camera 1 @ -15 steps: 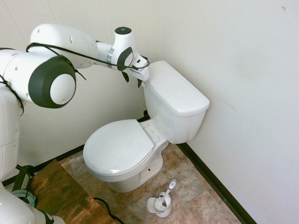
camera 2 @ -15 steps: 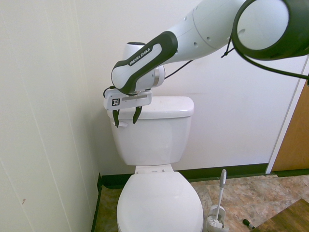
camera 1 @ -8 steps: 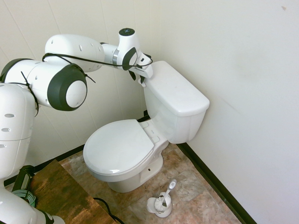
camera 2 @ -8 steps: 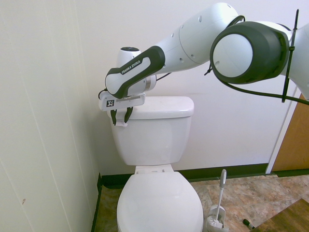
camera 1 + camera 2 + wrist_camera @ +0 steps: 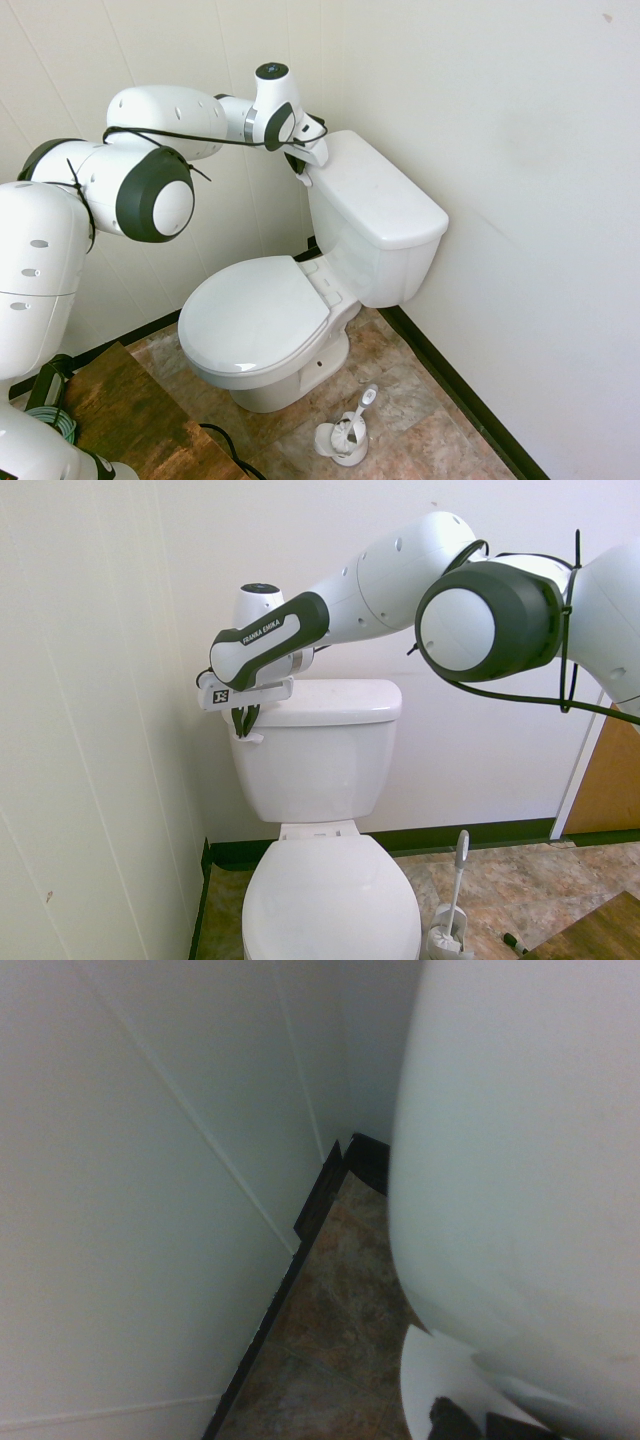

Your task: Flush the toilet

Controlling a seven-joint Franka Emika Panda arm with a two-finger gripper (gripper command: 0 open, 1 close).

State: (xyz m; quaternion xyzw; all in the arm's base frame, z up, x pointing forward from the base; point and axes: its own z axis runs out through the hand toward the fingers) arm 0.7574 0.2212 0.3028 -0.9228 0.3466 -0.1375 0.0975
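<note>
Gripper at the flush lever, press not yet finished.

The toilet (image 5: 325, 810) fills the room's corner, tank against the back wall, closed seat running toward six o'clock in the second exterior view, its long axis front to back. The gripper (image 5: 243, 723) hangs at the tank's nine o'clock corner, fingers drawn close about the small flush lever (image 5: 250, 737); a firm grasp I cannot tell. Judged best: push straight down on the lever's free end, steadily, without sliding off.
</note>
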